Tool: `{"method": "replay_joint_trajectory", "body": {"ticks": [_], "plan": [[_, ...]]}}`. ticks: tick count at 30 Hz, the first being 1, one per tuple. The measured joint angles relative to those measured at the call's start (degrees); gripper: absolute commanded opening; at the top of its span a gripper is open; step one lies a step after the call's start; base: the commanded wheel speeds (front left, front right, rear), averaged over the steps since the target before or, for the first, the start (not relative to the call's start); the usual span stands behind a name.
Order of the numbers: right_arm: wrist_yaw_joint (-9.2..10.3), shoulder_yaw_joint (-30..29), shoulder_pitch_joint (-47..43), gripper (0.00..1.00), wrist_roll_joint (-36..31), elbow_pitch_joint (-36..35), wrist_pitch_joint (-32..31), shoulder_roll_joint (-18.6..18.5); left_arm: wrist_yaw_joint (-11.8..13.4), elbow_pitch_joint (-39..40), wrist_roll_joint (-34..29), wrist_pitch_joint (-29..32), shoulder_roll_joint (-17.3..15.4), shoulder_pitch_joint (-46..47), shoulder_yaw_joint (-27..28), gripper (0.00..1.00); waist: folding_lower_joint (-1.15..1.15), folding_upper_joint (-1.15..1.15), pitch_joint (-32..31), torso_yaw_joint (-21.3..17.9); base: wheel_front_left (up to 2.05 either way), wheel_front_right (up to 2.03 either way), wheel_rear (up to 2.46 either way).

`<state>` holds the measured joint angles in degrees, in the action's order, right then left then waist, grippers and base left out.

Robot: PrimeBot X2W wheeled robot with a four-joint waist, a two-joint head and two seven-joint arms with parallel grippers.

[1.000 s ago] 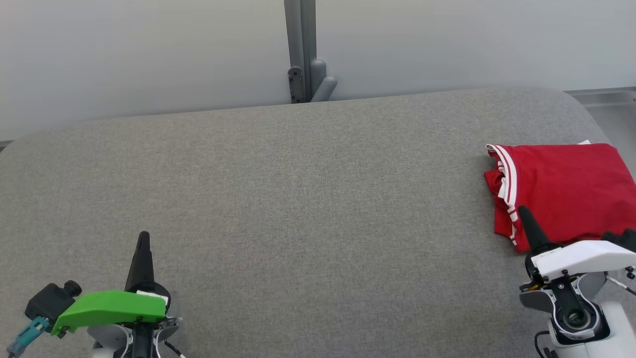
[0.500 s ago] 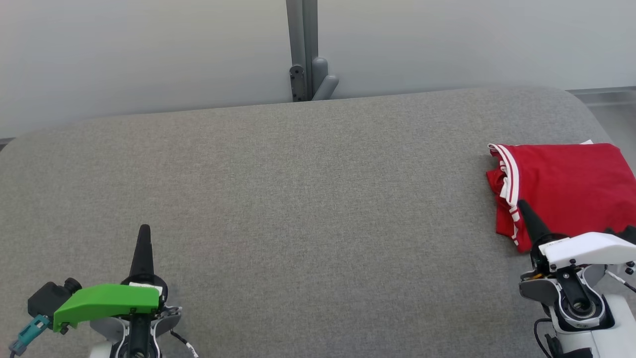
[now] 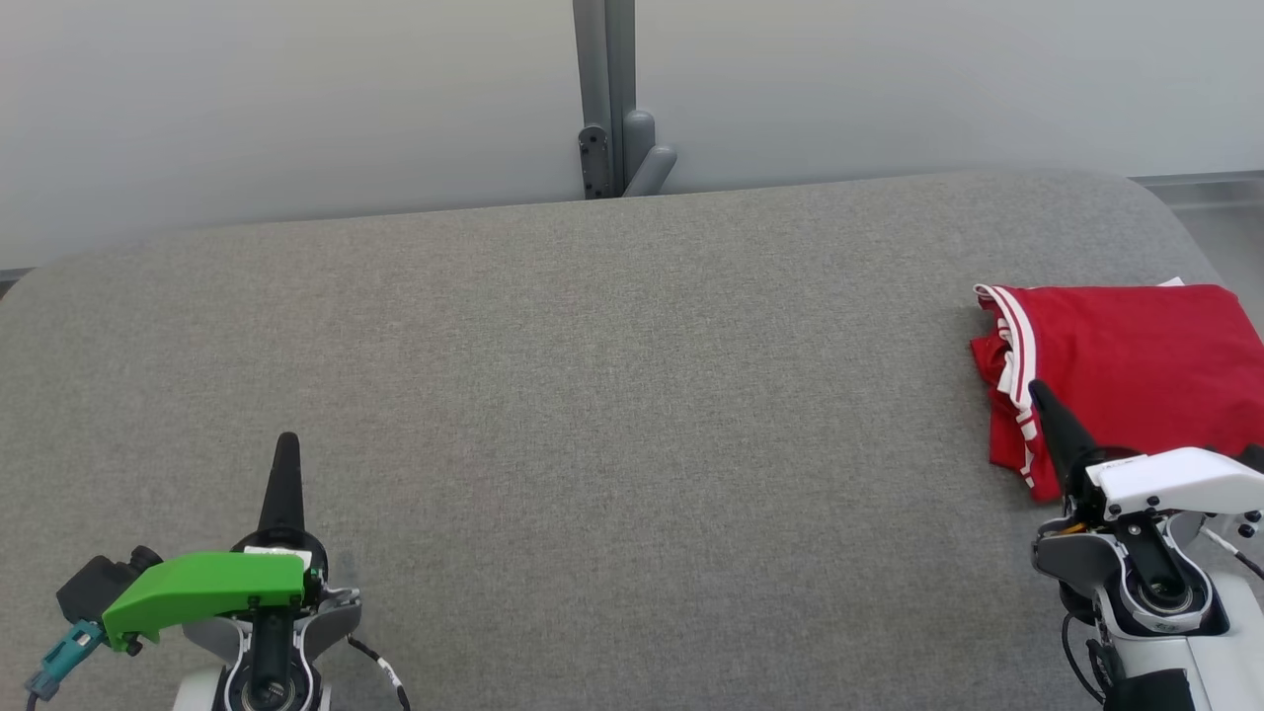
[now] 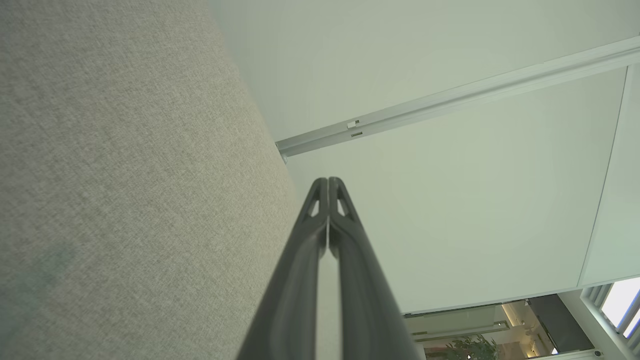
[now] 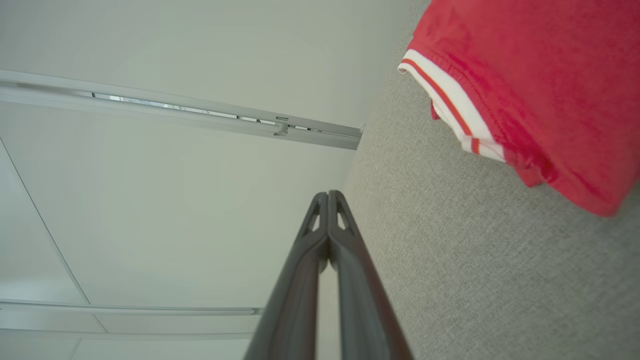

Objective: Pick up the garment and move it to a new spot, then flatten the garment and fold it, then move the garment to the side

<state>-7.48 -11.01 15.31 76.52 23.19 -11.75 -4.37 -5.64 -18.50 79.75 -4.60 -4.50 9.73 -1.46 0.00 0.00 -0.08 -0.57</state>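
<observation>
The garment (image 3: 1136,365) is red with white striped trim and lies folded at the right end of the grey padded table (image 3: 612,395). Its trimmed edge also shows in the right wrist view (image 5: 530,85). My right gripper (image 3: 1039,395) hovers at the garment's near left corner, shut and empty, its fingers pressed together (image 5: 327,196). At the lower left, far from the garment, my left gripper (image 3: 286,444) is shut with nothing in it; its fingers meet tip to tip (image 4: 327,182).
A grey post with a bracket (image 3: 607,118) stands behind the table's far edge against a pale wall. The table's rounded right edge runs just past the garment.
Both grippers have moved a little in the head view and stay shut. The view itself has shifted slightly. The garment lies where it was.
</observation>
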Motion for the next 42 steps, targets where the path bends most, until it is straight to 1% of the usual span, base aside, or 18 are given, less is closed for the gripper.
{"method": "replay_joint_trajectory", "body": {"ticks": [21, 34, 42], "plan": [[0.0, -1.9, 3.2, 0.0, 8.9, 3.5, -2.5, 0.2, -1.2, -1.8, 9.4, 0.8, 1.2, 2.6, 0.9, 0.0, 0.0, 0.0, 0.4, 0.4, 0.0, 0.0, 0.0], [0.0, -2.7, 4.8, 0.0, 13.0, 5.1, -3.6, 0.3, -1.7, -2.6, 13.3, 1.1, 1.6, 3.6, 1.3, 0.0, 0.0, 0.0, 0.6, 0.6, 0.0, 0.0, 0.0], [0.0, -2.7, 4.9, 0.0, 13.1, 5.1, -3.6, 0.3, -1.7, -2.6, 13.3, 1.1, 1.7, 3.7, 1.3, 0.0, 0.0, 0.0, 0.6, 0.6, 0.0, 0.0, 0.0]]}}
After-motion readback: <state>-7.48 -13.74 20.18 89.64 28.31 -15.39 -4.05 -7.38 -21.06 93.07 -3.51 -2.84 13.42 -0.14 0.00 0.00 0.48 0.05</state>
